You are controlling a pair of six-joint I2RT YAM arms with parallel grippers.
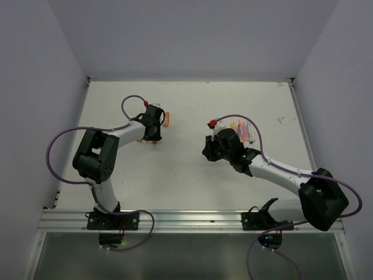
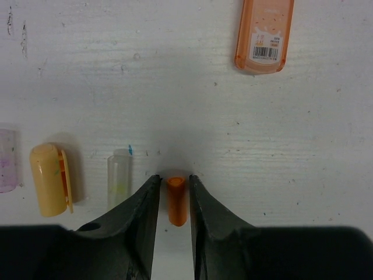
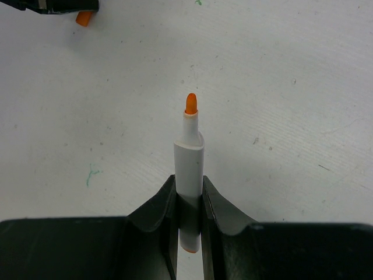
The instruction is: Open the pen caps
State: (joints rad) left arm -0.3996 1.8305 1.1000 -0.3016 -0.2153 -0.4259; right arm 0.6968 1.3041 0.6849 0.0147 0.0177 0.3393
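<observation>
1. Well ahead and to the right of the left pincer [image 2: 175, 185], the orange pen body [image 2: 264, 35] runs off the top edge. Only its barcoded end shows.
2. Far to that pincer's left, a lilac piece [image 2: 7, 160] is cut by the frame edge; cap or pen, I cannot tell.
3. The white pen [image 3: 189, 163] has its lower stretch gripped between the fingers of the right pincer [image 3: 189, 186].
4. Far ahead and left of the right pincer, an orange cap [image 3: 85, 18] peeks from under a dark shape [image 3: 52, 6] cropped by the top edge.
5. From above, the cluster of pens [image 1: 245, 131] just beyond the right pincer is too small to count. Both pincers' tips hide beneath their own housings.
</observation>
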